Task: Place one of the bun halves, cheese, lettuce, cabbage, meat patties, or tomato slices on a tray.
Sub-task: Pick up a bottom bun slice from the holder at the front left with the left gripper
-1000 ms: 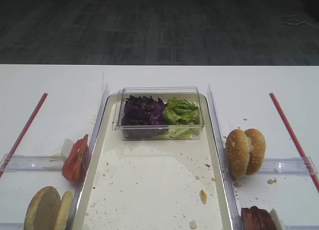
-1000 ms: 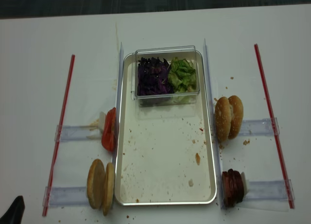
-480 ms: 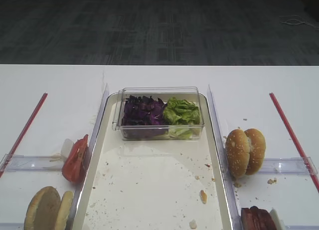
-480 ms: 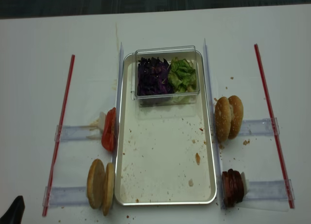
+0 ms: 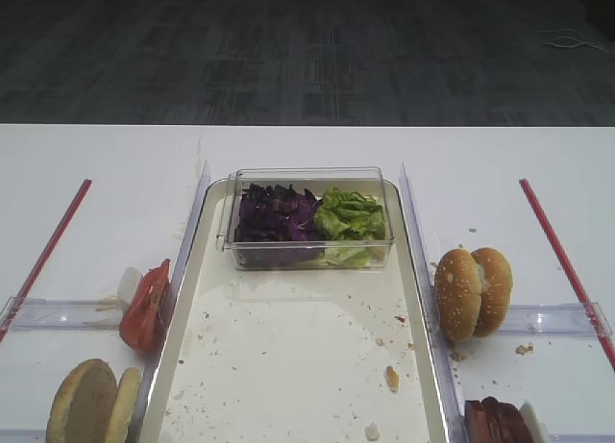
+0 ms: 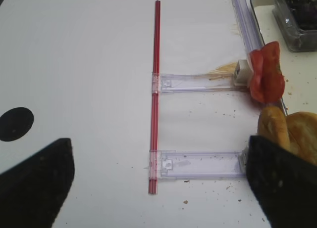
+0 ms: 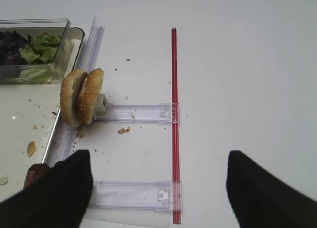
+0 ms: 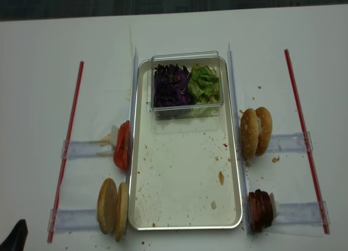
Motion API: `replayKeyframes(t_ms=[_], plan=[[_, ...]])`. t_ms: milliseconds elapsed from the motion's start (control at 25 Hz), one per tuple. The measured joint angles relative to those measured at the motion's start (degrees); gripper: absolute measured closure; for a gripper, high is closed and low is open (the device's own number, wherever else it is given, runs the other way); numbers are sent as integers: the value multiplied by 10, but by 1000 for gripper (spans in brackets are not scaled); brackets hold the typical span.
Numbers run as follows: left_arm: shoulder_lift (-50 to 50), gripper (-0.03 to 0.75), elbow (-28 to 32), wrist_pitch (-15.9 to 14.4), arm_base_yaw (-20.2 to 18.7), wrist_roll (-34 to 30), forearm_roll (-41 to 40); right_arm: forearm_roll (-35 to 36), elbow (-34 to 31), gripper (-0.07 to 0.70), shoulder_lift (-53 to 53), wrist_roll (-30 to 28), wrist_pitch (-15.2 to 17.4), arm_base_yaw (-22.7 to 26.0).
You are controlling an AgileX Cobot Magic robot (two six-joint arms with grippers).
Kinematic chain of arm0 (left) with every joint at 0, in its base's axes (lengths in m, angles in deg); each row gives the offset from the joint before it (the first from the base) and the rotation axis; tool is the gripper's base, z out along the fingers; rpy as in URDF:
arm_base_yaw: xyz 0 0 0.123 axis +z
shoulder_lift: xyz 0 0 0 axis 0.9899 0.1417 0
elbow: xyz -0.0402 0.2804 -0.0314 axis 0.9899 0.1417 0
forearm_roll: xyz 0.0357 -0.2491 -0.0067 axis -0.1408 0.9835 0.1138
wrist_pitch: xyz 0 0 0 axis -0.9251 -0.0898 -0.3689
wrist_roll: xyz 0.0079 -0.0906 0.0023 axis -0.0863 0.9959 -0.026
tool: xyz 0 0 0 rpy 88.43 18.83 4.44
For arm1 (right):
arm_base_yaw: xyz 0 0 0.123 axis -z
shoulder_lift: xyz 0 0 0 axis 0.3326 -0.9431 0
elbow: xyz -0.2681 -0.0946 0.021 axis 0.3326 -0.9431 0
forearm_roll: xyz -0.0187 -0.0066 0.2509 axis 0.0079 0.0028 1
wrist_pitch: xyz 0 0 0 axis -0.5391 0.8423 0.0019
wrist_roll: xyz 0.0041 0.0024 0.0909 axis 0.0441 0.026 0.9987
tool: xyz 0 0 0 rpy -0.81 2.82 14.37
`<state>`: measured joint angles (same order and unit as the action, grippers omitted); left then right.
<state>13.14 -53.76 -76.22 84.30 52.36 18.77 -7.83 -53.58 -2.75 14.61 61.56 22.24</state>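
The long cream tray (image 8: 185,207) lies mid-table, crumb-strewn. At its far end a clear tub holds purple cabbage (image 8: 171,86) and green lettuce (image 8: 204,83). Left of the tray, tomato slices (image 8: 122,145) and two plain bun halves (image 8: 112,209) stand on edge. Sesame bun halves (image 8: 256,132) and meat patties (image 8: 260,210) stand on its right. No cheese shows. My left gripper (image 6: 158,188) hovers open over bare table, its right finger (image 6: 282,188) beside the plain bun halves (image 6: 290,134). My right gripper (image 7: 161,191) is open and holds nothing, right of the patties (image 7: 34,173).
Red strips (image 8: 68,142) (image 8: 304,136) run down both sides of the table. Clear plastic holders (image 8: 87,148) (image 8: 296,212) lie across between strips and tray. Crumbs (image 8: 221,177) lie on the tray. A black dot (image 6: 16,124) marks the table at the far left.
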Motion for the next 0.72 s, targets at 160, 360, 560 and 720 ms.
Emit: replayKeyframes(t_ms=[160,360,560,720], plan=[[0,36,0,-1,0,0,0,0,0,42,0,0,0,0],[64,36,0,-6,0,0,-1,0,0,42,0,0,0,0],[209,36,-1,-6,0,0,-8,0,0,42,0,0,0,0],[329,36,-4,-4,0,0,-15,0,0,42,0,0,0,0]])
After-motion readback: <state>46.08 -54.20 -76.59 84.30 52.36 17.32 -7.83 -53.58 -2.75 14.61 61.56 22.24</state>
